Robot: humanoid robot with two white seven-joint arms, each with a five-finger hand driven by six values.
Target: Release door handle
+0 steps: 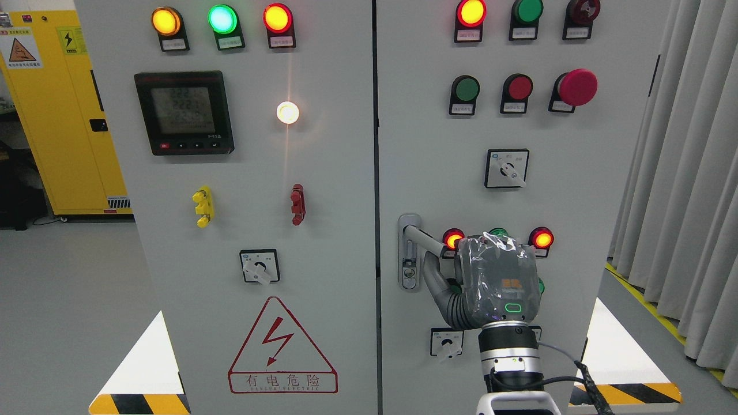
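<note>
Nearest to us, the right hand (487, 282), wrapped in a clear film cover, rises from the bottom edge right of the middle. Its grey fingers (447, 302) curl around the free end of the door handle (424, 245), gripping it. The handle swings out and down from its lock plate (409, 253) at the left edge of the right door (576, 173). Behind the hand sit two lit red indicator lamps (542, 237) and a rotary switch (447, 341). We judge the risk thus: fingers that uncurl only partly may snag the handle on withdrawal, and a sideways retreat may knock the switch. The left hand is not seen.
</note>
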